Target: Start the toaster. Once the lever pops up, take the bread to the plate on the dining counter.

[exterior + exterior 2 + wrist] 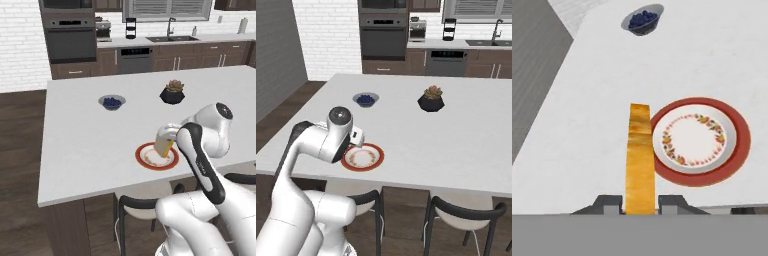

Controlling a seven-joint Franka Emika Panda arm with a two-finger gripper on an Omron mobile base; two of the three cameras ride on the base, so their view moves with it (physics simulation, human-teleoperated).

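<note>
Bread: small flat slice (640,160) with pale tan face and orange-brown crust edge, held on edge, crust towards the hand camera.
Bread location: above the large white slab dining counter (90,145), just beside the rim of the plate on its near-left side in the hand view; not yet resting on the plate.
Bread handling (judged): light, thin, fairly stiff once toasted, brittle at the crust; crumbles under hard squeeze, so light clamping force advised.
Hold point (judged): across the two flat faces near one end, as now; avoid corners.
Plate: round flat plate (733,150) with red rim, pale centre and a ring of small floral print; lying flat near the counter's front edge.
Gripper: two dark fingers (640,205) pressed against the slice from both sides, slice rising between them.
Arm pose: white arm folded forward over the counter edge, wrist bent down, hand (172,134) low over the plate's near side; elbow joint (340,118) raised above the hand.
Next move (judged): short shift towards plate centre, lower, then release.
Risk (judged): release on edge may let the slice tip off the rim.
Nearby: small pale grey bowl of dark blue berries (112,102) and black potted succulent (172,92), both well apart from the plate.
</note>
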